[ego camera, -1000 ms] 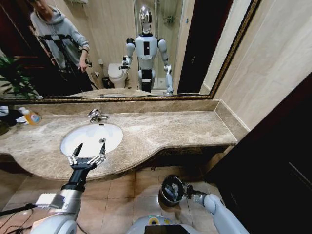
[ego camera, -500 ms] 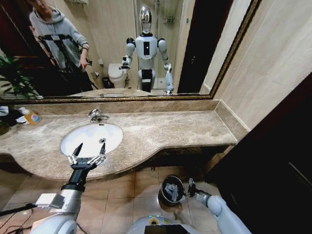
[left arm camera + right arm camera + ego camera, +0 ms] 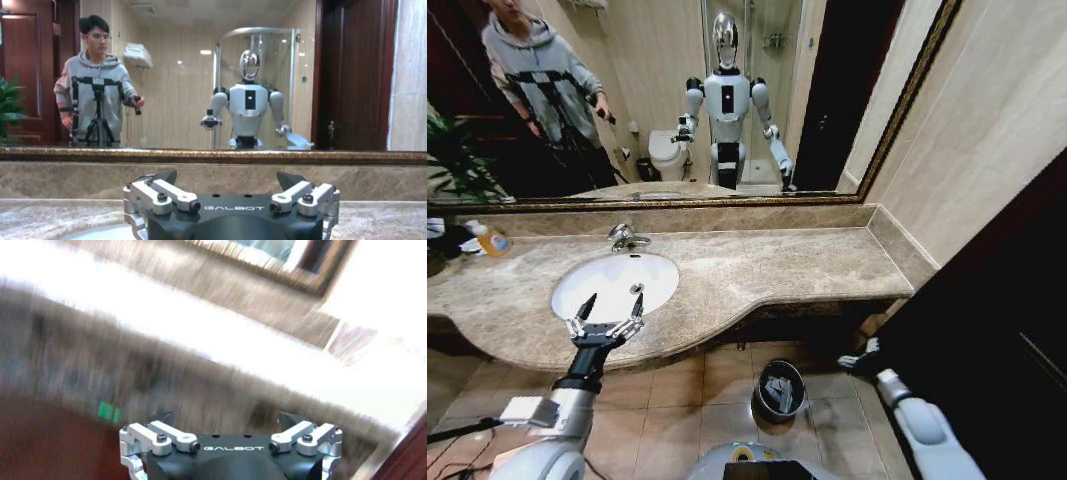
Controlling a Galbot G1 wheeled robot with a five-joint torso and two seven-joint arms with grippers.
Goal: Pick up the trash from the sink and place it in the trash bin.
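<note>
The white oval sink (image 3: 617, 275) is set in the marble counter (image 3: 787, 265). My left gripper (image 3: 608, 312) hovers open over the sink's front rim with nothing between its fingers; in the left wrist view it (image 3: 227, 177) faces the mirror. The trash is in view. On the floor below the counter's front edge stands the round black trash bin (image 3: 779, 388). To the right of the bin, low and clear of it, my right gripper (image 3: 859, 358) is open and empty. The right wrist view shows its spread fingers (image 3: 227, 416) before the blurred counter edge.
A chrome faucet (image 3: 624, 237) rises behind the basin. An orange-yellow soap bottle (image 3: 493, 240) stands at the counter's far left, below a plant (image 3: 449, 160). A dark cabinet (image 3: 987, 320) closes off the right side. A large mirror (image 3: 677, 100) backs the counter.
My right arm has swung right, away from the trash bin, so its gripper no longer sits at the bin's rim. The left gripper has stayed still over the sink.
</note>
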